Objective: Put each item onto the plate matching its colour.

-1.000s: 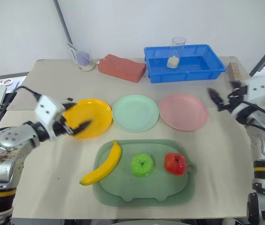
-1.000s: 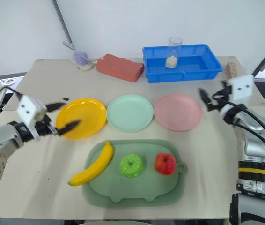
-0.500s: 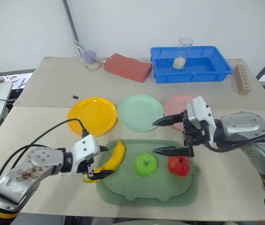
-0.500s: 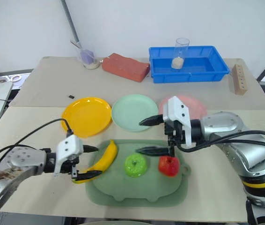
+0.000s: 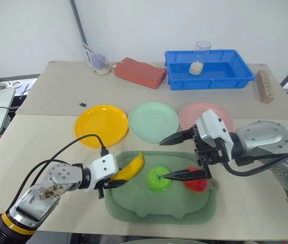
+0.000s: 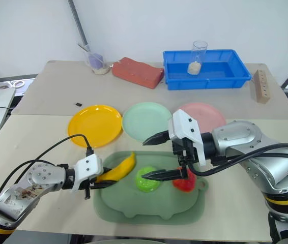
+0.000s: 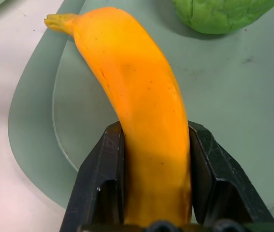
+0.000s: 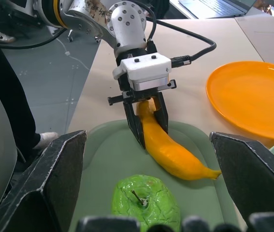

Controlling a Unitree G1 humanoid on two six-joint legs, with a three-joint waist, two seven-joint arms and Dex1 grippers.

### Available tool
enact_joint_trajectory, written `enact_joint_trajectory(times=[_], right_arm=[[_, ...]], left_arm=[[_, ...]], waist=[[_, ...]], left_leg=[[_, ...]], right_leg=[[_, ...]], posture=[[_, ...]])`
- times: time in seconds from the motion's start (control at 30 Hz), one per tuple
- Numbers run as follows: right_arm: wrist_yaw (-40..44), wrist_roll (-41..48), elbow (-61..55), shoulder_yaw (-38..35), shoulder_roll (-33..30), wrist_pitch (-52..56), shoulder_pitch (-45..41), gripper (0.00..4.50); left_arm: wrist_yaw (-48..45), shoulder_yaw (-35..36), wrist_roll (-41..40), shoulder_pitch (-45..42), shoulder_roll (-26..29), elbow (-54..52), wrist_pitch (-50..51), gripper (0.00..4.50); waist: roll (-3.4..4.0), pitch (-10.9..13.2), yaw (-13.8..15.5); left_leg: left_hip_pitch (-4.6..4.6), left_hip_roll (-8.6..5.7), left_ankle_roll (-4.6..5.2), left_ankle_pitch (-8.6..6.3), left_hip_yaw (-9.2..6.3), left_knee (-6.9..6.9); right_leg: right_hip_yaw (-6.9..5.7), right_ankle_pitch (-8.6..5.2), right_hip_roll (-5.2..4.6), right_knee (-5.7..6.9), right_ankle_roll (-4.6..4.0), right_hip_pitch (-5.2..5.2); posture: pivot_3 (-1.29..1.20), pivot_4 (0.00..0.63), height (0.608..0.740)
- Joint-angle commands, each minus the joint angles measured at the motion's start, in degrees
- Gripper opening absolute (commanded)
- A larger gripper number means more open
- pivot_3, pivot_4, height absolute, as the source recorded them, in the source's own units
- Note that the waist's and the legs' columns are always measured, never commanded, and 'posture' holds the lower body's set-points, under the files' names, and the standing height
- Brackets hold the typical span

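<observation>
My left gripper [image 7: 155,133] is shut on the lower end of the yellow banana [image 5: 132,168], whose far tip points past the green apple [image 5: 157,179] toward the mint green plate. Both rest over the dull-green pig-shaped board [image 5: 154,211]. My right gripper [image 5: 162,160] stands open, pointing left. Its lower finger lies across the apple and its upper finger is over the board's far edge. The red fruit [image 5: 198,185] is partly hidden behind that gripper. Behind the board lie the yellow plate [image 5: 101,125], the mint green plate [image 5: 153,121] and the pink plate [image 5: 225,118], all bare.
Along the table's back edge are a blue bin [image 5: 220,71] holding a glass [image 5: 200,57], a red brick [image 5: 139,72] and a small cup [image 5: 99,64]. A wooden block [image 5: 265,86] sits at the back right. A cable loops from my left wrist [image 5: 73,147].
My left gripper has gone from open over the yellow plate to shut on the banana's end, and the banana has swung toward the apple. My right gripper came in from the right and now spans the apple.
</observation>
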Motion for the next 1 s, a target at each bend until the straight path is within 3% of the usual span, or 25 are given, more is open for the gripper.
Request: enact_joint_trajectory(times=[0.03, 0.17, 0.3, 0.57, 0.77, 0.8, 1.0], right_arm=[[-2.0, -0.8, 0.6, -2.0, 1.4, -1.3, -1.7, 4.5], [-10.2, -6.2, 2.8, -0.3, 6.4, -2.1, -4.2, 4.5], [-18.7, -10.2, 5.5, 1.6, 12.7, 1.0, -7.5, 4.5], [-19.3, -13.3, 8.6, 2.5, 13.8, 1.5, -10.4, 4.5], [-18.7, -13.1, 7.6, 0.4, 11.4, 2.9, -9.4, 4.5], [-18.7, -13.0, 7.4, -0.1, 10.9, 3.1, -9.1, 4.5], [-17.2, -11.4, 4.3, -4.3, 6.0, 3.4, -3.7, 4.5]], left_arm=[[0.0, 5.9, -1.8, -3.3, -0.7, 1.8, -1.1, 1.16], [3.0, 12.7, -3.7, -12.8, -3.5, 11.5, 0.8, 1.16], [5.9, 13.3, -1.4, -21.9, -6.6, 25.6, 1.6, 1.16], [8.1, 12.4, 2.6, -31.7, -13.9, 44.3, -4.4, 1.16], [3.5, 13.0, 2.6, -32.9, -12.5, 45.1, -5.7, 4.17], [2.2, 12.9, 2.7, -32.7, -11.4, 44.2, -5.7, 4.46], [-9.7, 13.4, 0.2, -32.9, -2.6, 35.9, -6.7, 4.46]], waist=[[-0.01, 0.0, 0.0], [0.06, -0.1, 0.2], [0.3, -0.4, 0.0], [0.29, -0.4, 0.3], [0.27, -0.4, 0.2], [0.27, -0.4, 0.1], [0.27, -0.4, 0.1]], left_leg=[[0.01, 0.02, 0.0, 0.0, 0.0, 0.0], [-0.15, 0.05, 0.02, 0.01, -0.04, 0.04], [-0.32, 0.02, 0.05, 0.03, -0.21, 0.14], [-0.4, -0.03, 0.07, 0.04, -0.35, 0.23], [-0.39, -0.03, 0.07, 0.04, -0.4, 0.27], [-0.4, -0.03, 0.07, 0.04, -0.4, 0.27], [-0.41, -0.02, 0.07, 0.04, -0.4, 0.19]], right_leg=[[-0.02, 0.01, 0.01, 0.01, 0.0, 0.0], [-0.15, 0.08, 0.05, 0.11, 0.01, -0.17], [-0.19, 0.13, 0.17, 0.24, 0.13, -0.39], [-0.24, 0.14, 0.29, 0.72, 0.17, -0.53], [-0.27, 0.14, 0.31, 0.78, 0.16, -0.5], [-0.27, 0.14, 0.31, 0.77, 0.16, -0.48], [-0.27, 0.14, 0.32, 0.78, 0.15, -0.47]], posture=[[0.0, 0.15, 0.74], [0.0, 0.15, 0.74], [0.0, 0.15, 0.74], [0.0, 0.15, 0.74], [0.0, 0.15, 0.74], [0.0, 0.15, 0.74], [0.0, 0.15, 0.74]])
